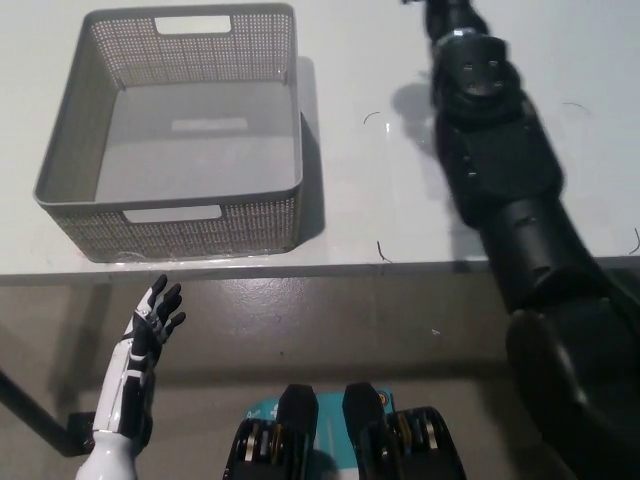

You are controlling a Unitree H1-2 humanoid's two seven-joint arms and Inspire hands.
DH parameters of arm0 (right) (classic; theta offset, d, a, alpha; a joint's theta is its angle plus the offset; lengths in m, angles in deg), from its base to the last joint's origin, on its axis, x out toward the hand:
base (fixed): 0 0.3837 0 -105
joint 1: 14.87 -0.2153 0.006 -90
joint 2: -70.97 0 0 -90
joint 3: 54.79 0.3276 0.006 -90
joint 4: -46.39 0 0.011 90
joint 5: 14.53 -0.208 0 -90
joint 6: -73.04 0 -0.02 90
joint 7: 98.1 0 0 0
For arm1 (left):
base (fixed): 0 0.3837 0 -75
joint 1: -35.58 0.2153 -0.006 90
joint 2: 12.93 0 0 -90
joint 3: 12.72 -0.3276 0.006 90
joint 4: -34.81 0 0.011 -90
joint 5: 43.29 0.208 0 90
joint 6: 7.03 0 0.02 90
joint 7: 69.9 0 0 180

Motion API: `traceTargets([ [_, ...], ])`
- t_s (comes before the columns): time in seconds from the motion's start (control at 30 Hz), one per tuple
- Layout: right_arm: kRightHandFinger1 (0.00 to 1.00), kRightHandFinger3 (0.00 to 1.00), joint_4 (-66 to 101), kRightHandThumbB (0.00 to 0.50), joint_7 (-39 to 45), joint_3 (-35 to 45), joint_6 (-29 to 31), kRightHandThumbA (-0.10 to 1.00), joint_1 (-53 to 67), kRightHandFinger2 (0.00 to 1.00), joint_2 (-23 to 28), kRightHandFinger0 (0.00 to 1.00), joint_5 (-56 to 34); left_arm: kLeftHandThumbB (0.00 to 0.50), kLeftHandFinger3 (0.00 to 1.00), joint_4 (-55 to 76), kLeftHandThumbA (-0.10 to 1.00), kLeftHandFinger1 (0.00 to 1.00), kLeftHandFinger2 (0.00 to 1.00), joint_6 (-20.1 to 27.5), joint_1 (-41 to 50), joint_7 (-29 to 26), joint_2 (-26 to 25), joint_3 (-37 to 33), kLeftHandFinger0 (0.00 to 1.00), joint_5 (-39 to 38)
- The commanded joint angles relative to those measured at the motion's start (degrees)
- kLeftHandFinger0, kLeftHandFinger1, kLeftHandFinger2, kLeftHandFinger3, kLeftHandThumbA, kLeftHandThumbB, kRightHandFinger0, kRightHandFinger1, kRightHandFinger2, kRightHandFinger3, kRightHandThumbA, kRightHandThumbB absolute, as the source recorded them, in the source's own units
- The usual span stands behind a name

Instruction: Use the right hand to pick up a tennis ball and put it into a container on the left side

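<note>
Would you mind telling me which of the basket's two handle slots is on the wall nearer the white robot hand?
The slot in the basket's near wall, facing the table edge above the white left robot hand; the other slot is on the far wall.

White table (380,190) seen from steeply above, front edge running across the middle, one grey perforated basket (70,150) with cut-out handles set at its left

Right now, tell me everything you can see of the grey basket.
The basket is a grey, squarish, plastic-looking bin with fine mesh walls, a solid smooth floor and a handle slot in the near and far walls. It stands upright and empty on the left of the white table, close to its front edge. Neither hand touches it.
</note>
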Motion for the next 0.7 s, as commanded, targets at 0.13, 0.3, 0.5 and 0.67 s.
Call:
traceTargets([
  [0.13,0.45,0.83,-9.77,0.192,-2.16,-6.28,2.12,-0.1,-10.99,0.85,-5.46,0.0,3.06,0.0,1.0,1.36,1.0,1.0,1.0,1.04,0.4,-0.05,0.03,-0.56,1.0,0.96],
  [0.3,0.47,0.83,-17.05,0.191,-3.21,-8.79,3.59,-0.1,-14.36,0.85,-8.3,0.0,3.81,0.0,1.0,1.77,1.0,1.0,1.0,0.75,0.34,0.04,-0.02,-0.84,1.0,1.18],
  [0.5,0.48,0.85,-23.37,0.199,-3.17,-11.76,3.66,-0.1,-16.52,0.84,-11.45,0.0,4.88,0.0,1.0,1.6,1.0,1.0,1.0,1.06,-0.26,0.24,-0.39,-1.42,1.0,2.03],
  [0.67,0.47,0.87,-26.29,0.217,-2.31,-15.09,4.49,-0.1,-15.06,0.85,-12.69,0.01,6.6,0.0,1.0,2.15,1.0,1.0,1.0,0.44,-0.38,0.14,-0.44,-1.45,1.0,2.03],
])
